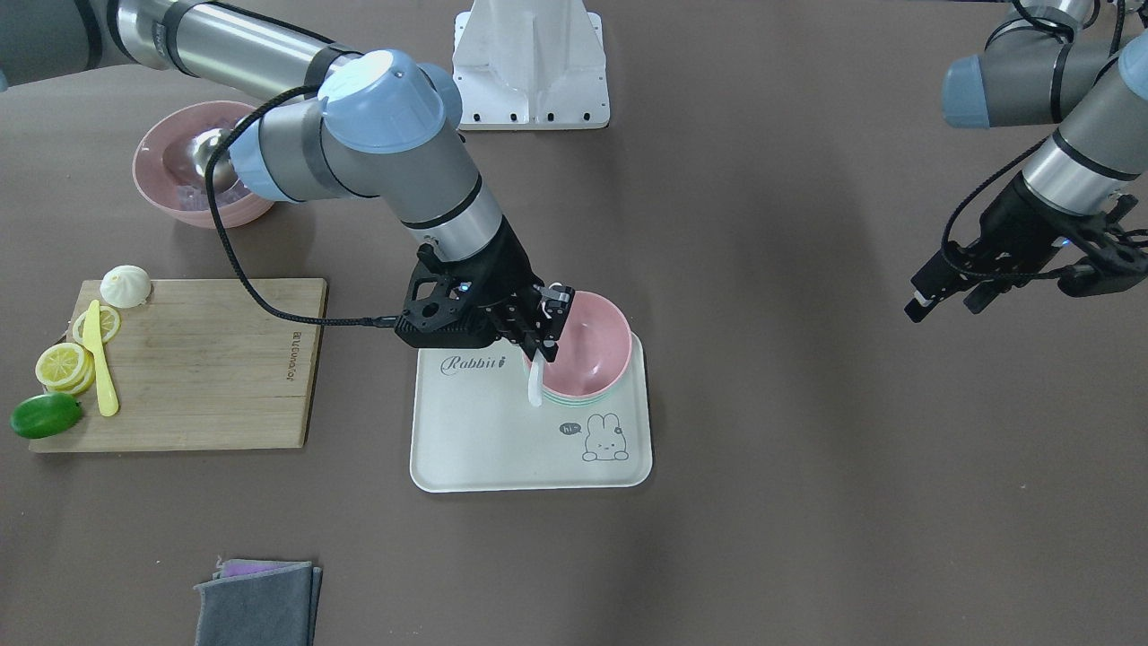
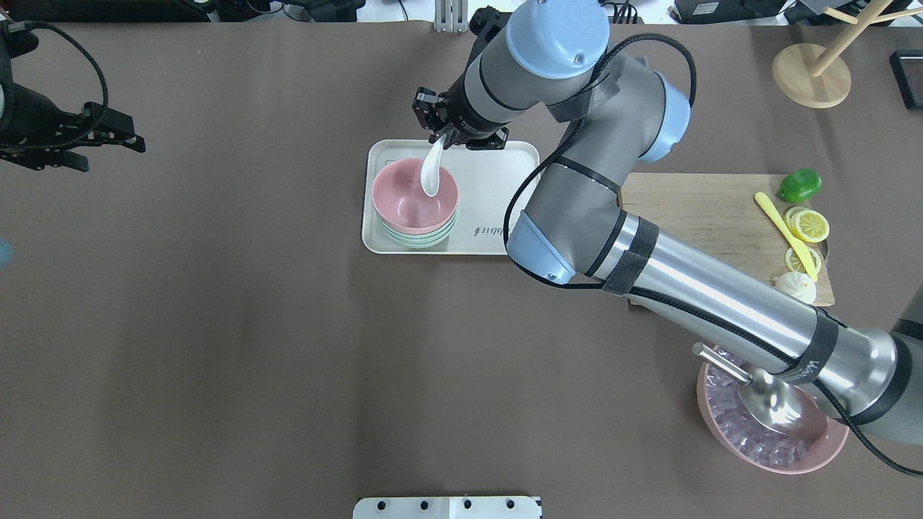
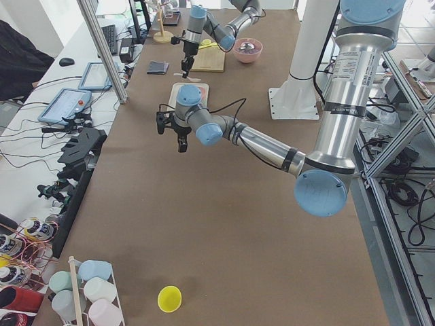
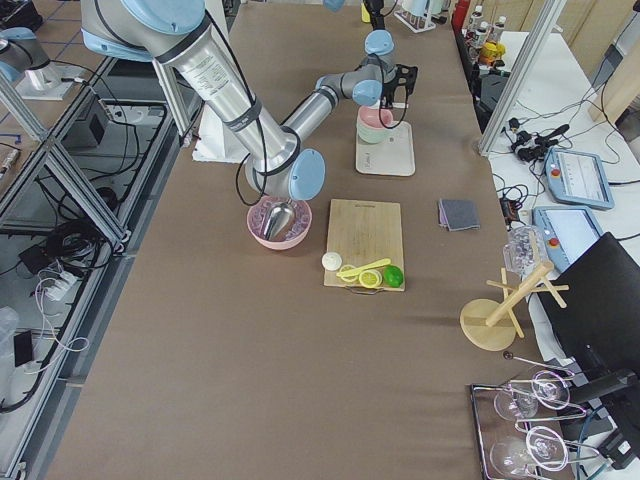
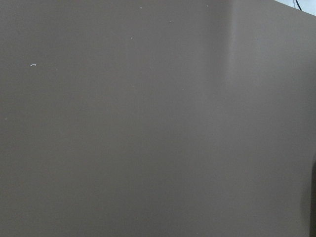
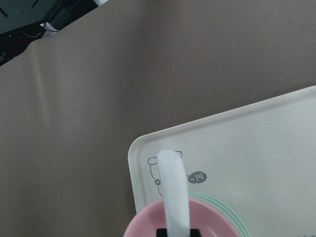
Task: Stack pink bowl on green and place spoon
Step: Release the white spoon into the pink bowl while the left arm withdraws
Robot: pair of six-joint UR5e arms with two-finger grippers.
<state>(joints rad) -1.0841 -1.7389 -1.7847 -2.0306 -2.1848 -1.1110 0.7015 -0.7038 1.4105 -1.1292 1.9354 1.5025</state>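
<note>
A pink bowl [image 1: 587, 345] sits nested on top of green bowls [image 2: 420, 238] on a white rabbit tray [image 1: 484, 449]; the stack also shows in the overhead view [image 2: 404, 202]. My right gripper [image 2: 441, 134] is shut on the handle of a white spoon [image 2: 432, 171]. It holds the spoon tilted over the pink bowl's rim, with the scoop end above the bowl's inside. The spoon also shows in the right wrist view [image 6: 175, 192]. My left gripper [image 1: 942, 309] hangs open and empty above bare table, far from the tray.
A wooden cutting board [image 1: 206, 377] holds lemon slices, a lime [image 1: 45, 416], a yellow knife and a white bun. A second pink bowl with ice and a metal scoop [image 2: 771, 422] stands near my right arm's base. Grey cloths [image 1: 260, 606] lie at the table's operator side.
</note>
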